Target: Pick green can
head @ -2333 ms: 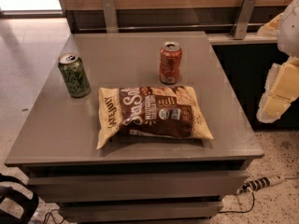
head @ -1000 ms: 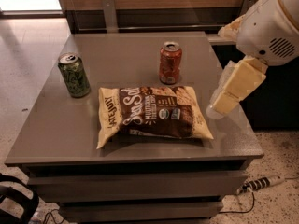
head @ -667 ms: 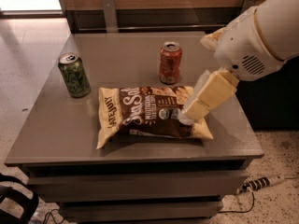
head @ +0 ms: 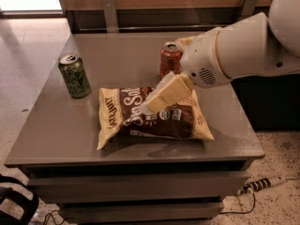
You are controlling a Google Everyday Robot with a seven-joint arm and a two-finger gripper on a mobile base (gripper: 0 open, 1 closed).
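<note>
In the camera view, the green drink can (head: 74, 75) with a pale scribbled pattern and a silver top stands upright near the left edge of the flat grey table (head: 140, 50). Nothing touches it. My cream-coloured two-finger gripper (head: 149, 106) hangs low over the brown-and-cream snack bag (head: 124, 121), which lies flat in the middle of the table. It points down and toward the picture's left. I cannot tell whether it is open or closed, because it reads as one pale block from here.

The white arm (head: 243, 46) reaches in from the right and passes just in front of the orange-red can (head: 170, 59), which stands behind the bag.

The can I want lies to the picture's left of the gripper, past the bag's left edge and a little farther back. Its long axis is vertical, so I judge a sideways approach across the bag, closing on the can's wall, would suit.
</note>
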